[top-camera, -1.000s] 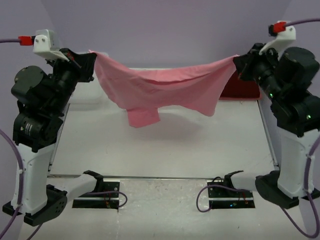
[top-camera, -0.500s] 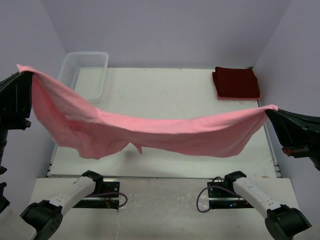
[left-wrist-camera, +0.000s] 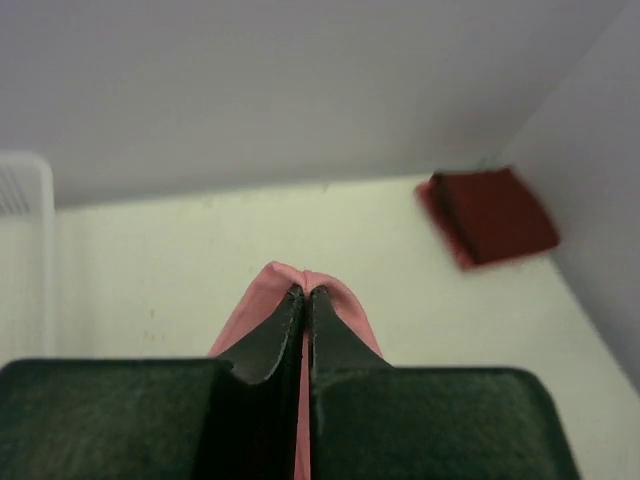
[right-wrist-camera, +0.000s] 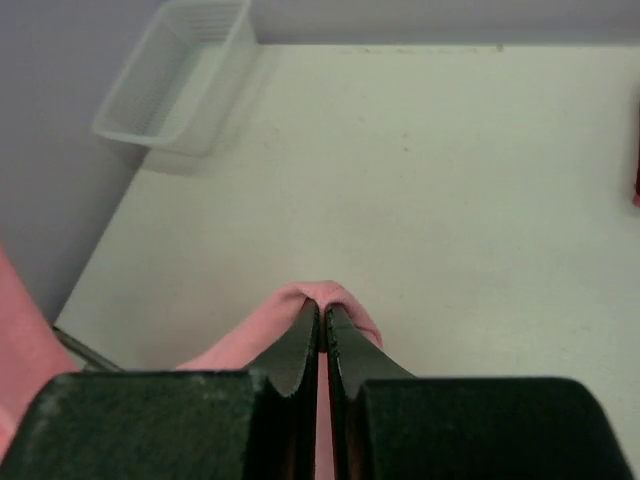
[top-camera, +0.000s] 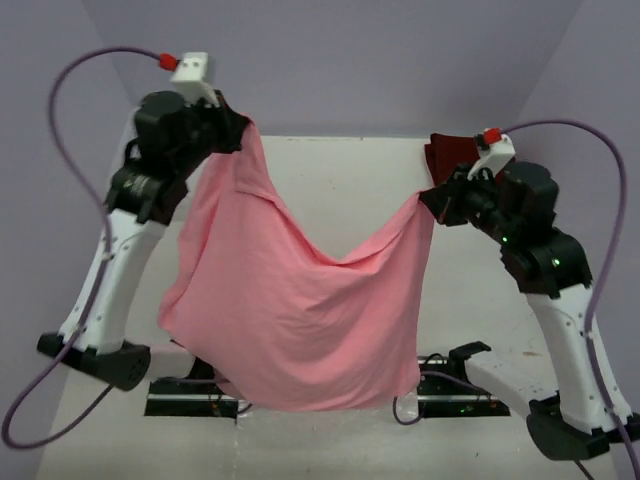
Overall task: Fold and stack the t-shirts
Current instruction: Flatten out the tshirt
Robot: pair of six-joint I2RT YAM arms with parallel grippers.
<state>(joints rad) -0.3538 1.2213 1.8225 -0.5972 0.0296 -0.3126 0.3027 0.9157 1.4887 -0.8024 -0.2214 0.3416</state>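
Observation:
The light pink t-shirt (top-camera: pixel 300 310) hangs in the air between my two grippers, sagging in a deep V and draping down over the table's near edge. My left gripper (top-camera: pixel 240 130) is shut on one corner of it, high at the back left; the pinched cloth (left-wrist-camera: pixel 300 275) shows at its tips (left-wrist-camera: pixel 306 293). My right gripper (top-camera: pixel 432 200) is shut on the other corner, lower at the right; the cloth (right-wrist-camera: pixel 320 292) wraps its tips (right-wrist-camera: pixel 322 308). The dark maroon t-shirt (top-camera: pixel 445 150) lies folded at the back right, partly hidden by the right arm. It also shows in the left wrist view (left-wrist-camera: pixel 492 215).
The white lattice basket (right-wrist-camera: pixel 180 80) stands at the table's back left corner; in the top view the left arm and the shirt hide it. The white table (top-camera: pixel 340 190) shows between the arms. Purple walls close the back and sides.
Both arms have swung the pink shirt from a wide, high stretch across the table to a lowered hold with the grippers closer together. The shirt now hangs in a deep fold.

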